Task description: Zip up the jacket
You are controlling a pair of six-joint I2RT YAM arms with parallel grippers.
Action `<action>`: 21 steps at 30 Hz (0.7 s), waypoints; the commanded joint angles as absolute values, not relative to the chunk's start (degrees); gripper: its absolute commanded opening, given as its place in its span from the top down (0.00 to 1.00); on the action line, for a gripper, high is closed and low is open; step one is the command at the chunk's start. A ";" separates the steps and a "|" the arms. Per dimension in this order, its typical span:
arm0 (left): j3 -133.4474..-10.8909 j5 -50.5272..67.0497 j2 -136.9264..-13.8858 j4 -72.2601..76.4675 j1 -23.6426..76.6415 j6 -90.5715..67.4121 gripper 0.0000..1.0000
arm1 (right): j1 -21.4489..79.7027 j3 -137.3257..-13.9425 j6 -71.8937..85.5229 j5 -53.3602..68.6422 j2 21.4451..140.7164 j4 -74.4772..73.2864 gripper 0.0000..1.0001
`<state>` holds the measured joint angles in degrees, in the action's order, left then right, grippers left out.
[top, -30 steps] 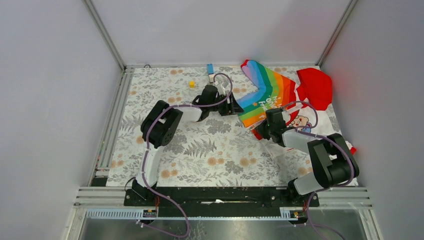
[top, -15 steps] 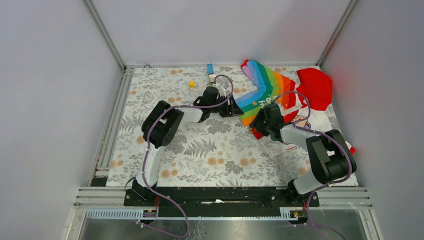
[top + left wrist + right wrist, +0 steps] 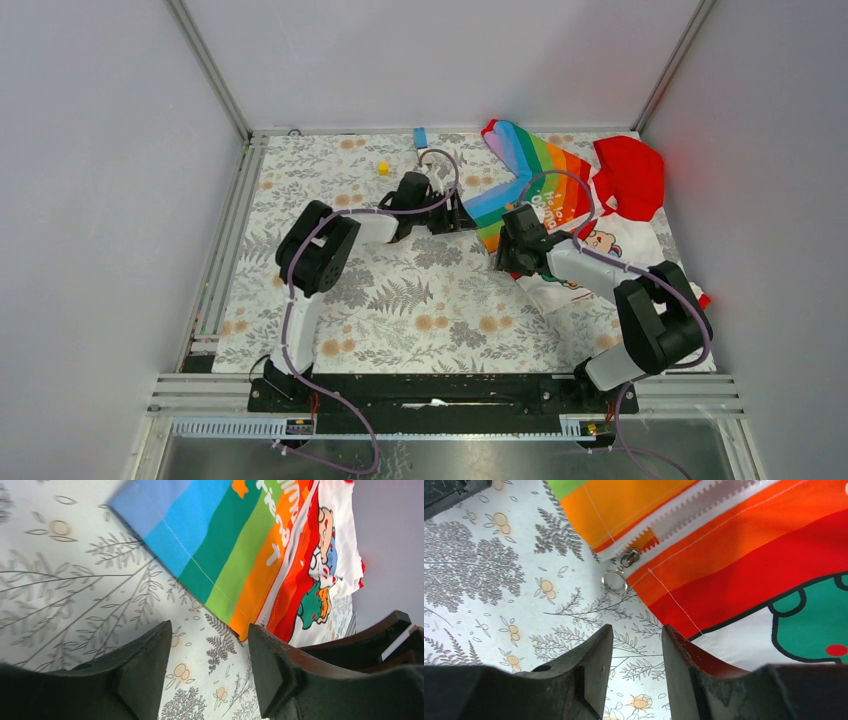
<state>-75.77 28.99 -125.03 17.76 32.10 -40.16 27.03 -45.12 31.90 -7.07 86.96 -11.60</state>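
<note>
The jacket (image 3: 560, 195) lies at the back right of the table, rainbow panel to the left, red hood (image 3: 632, 175) behind. In the right wrist view its white zipper (image 3: 684, 517) ends at a metal slider with a ring pull (image 3: 615, 580) at the hem. My right gripper (image 3: 636, 632) is open and empty, just short of the ring pull, one finger over the red fabric. My left gripper (image 3: 210, 630) is open and empty over the tablecloth, beside the jacket's hem (image 3: 235, 560). From above, both grippers sit at the hem, the left (image 3: 462, 215), the right (image 3: 503, 250).
A floral tablecloth (image 3: 400, 290) covers the table. A small yellow block (image 3: 383, 168) and a blue object (image 3: 421, 137) lie at the back. Grey walls and metal rails (image 3: 225, 230) enclose the table.
My right gripper has moved slightly left at the hem, near the zipper's lower end. The left arm has shifted slightly left.
</note>
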 commanded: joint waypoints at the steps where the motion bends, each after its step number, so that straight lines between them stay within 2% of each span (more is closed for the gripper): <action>1: -74.56 27.52 -119.98 19.83 30.10 -38.86 0.37 | 28.81 -50.98 28.96 -11.76 87.65 -15.42 0.54; 10: -73.45 26.97 -118.74 19.42 28.58 -38.09 0.22 | 31.18 -58.47 26.56 -13.23 95.12 -16.89 0.61; 15: -73.30 27.01 -118.70 19.51 28.24 -38.19 0.19 | 31.32 -59.79 26.10 -13.36 97.34 -16.93 0.62; 21: -73.13 27.02 -118.73 19.68 27.82 -38.45 0.19 | 31.78 -59.69 26.09 -13.35 99.90 -16.64 0.68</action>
<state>-73.45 27.64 -122.02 17.45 28.45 -39.05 30.87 -58.02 26.76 -11.49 98.56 -16.01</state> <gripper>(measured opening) 0.807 0.339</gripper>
